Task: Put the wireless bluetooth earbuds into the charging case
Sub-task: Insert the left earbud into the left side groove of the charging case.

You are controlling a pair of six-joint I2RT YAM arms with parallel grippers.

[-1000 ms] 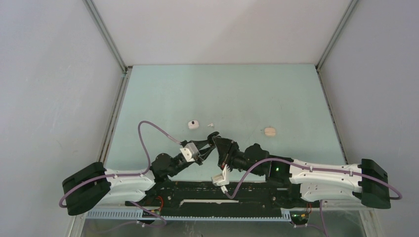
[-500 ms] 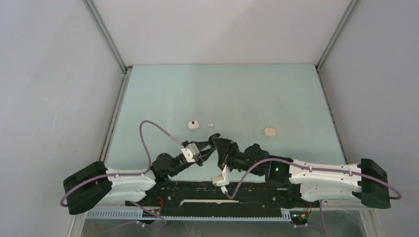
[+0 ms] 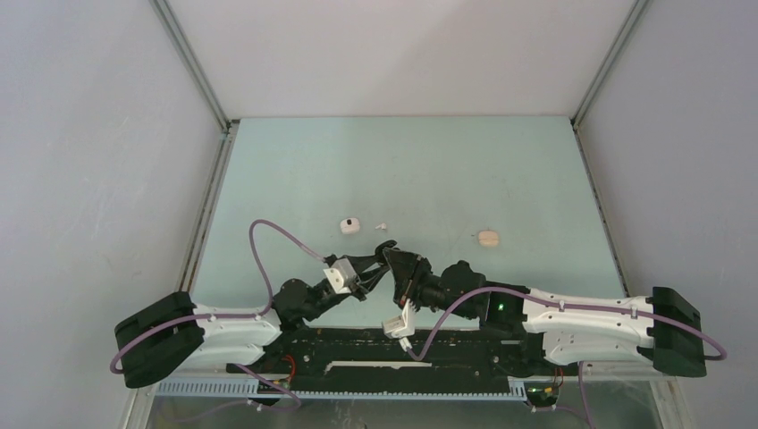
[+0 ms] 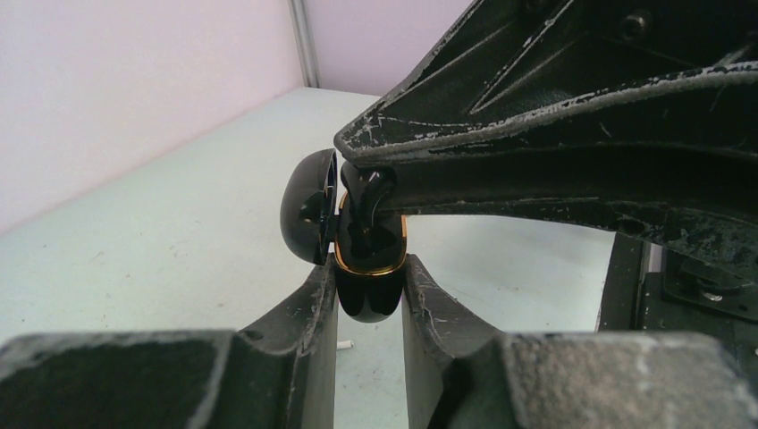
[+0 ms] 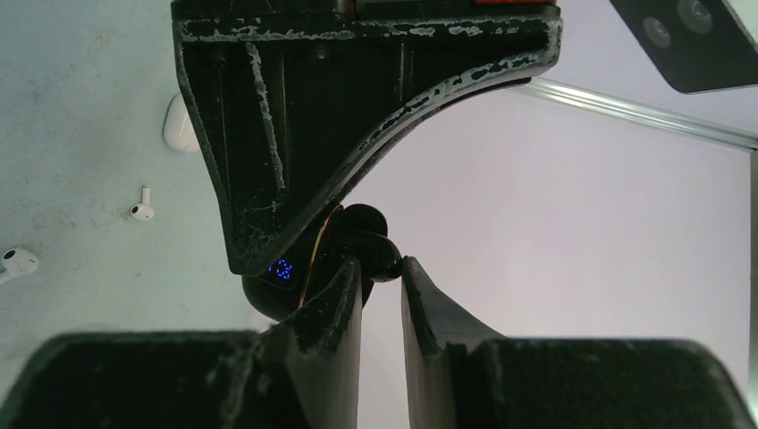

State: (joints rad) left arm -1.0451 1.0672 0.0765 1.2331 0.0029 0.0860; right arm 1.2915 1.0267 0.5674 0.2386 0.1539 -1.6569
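On the worktop, well behind the arms, a white case sits at left w/ a dark spot on top; too small to tell if it's open. Just right of it lies a loose white bud, apart from any case and not stowed. In front, both arms meet above the worktop near the middle. Left tool is narrow, clamped on the lower body of a black case w/ a gold rim. Its lid is swung open to the left. Black bud is at the case mouth, looks partly down in its well, pinched by the right tool, whose fingers are nearly closed on it. A small blue display glows on the case front in the right wrist view. Far right, a pale case lies alone, lid apparently down. Progress, as I read it: one black bud is mid-insertion, prob. not fully seated and not yet let go. Can't tell whether its twin is already inside. Left to do: press home, release, close lid. Then the white bud needs a case too.
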